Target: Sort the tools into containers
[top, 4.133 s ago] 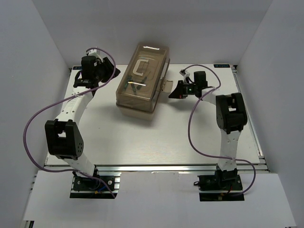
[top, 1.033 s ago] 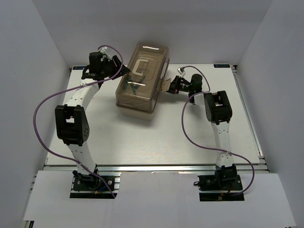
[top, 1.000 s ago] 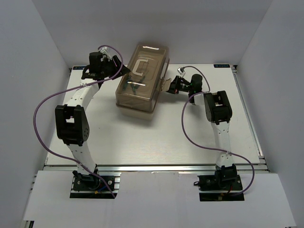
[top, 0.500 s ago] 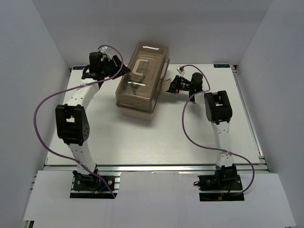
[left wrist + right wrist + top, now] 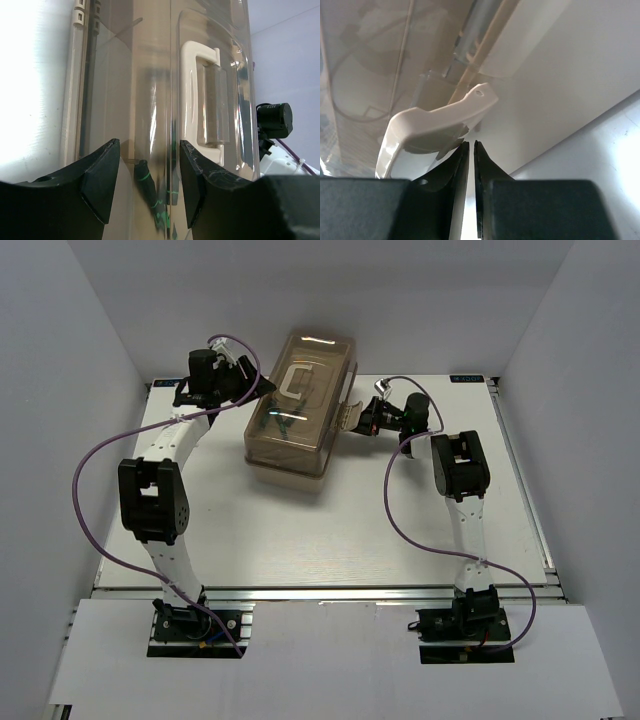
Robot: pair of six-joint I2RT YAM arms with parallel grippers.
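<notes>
The toolbox (image 5: 300, 410) sits upper centre on the table (image 5: 330, 530), tools (image 5: 275, 423) inside it. The left gripper (image 5: 258, 390) is just beside its left flank, the right gripper (image 5: 364, 421) at the latch (image 5: 349, 417) on its right.

White arm links (image 5: 170, 445), black joint housings (image 5: 150, 502), purple cables (image 5: 76, 495), black left hand (image 5: 148, 143), pads (image 5: 197, 175) perhaps scuffed
</notes>
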